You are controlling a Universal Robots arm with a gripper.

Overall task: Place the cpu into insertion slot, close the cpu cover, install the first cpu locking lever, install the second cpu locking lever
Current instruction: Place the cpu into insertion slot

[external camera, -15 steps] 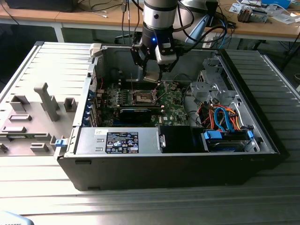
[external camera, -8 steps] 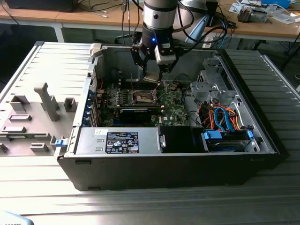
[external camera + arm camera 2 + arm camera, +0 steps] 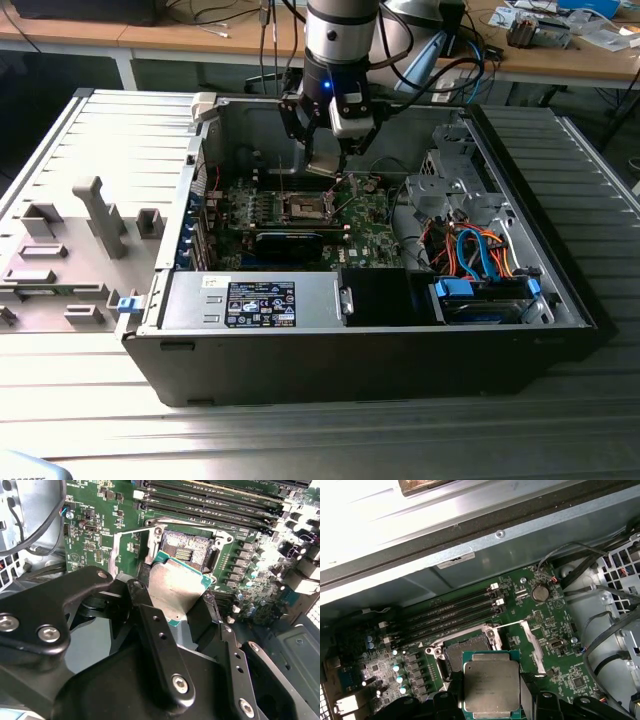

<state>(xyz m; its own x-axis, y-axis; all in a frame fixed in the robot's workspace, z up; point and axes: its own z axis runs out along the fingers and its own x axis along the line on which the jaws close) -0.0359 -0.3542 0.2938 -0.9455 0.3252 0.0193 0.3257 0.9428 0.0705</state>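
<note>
While the claw (image 3: 328, 165) hangs inside the open computer case (image 3: 350, 365), it is clenched on the cpu (image 3: 175, 587). Its black fingers (image 3: 155, 635) press on two opposite edges of the chip, and the pale metal face lies bare between them in both wrist views. A thin teal-green border shows around that face in the first wrist view (image 3: 491, 685).

The cpu is held over the green motherboard (image 3: 545, 625), not seated. It sits at the near rim of the insertion slot (image 3: 467, 652) and covers part of it, while the slot's dark, pin-filled centre (image 3: 187, 547) is exposed beyond the chip. The cpu cover (image 3: 532, 645) — a thin silver frame — stands swung away to one side of the slot, so the socket is open.

Long black memory slots (image 3: 450, 612) run just beyond the socket, and a round coin battery (image 3: 540, 592) sits near the board's corner. In the exterior view the arm comes down from above into the case, with the socket (image 3: 305, 207) just below the claw. Orange and blue cables (image 3: 480, 250) bunch toward the exterior view's right. The case rests on a ribbed grey bench (image 3: 300, 440).
</note>
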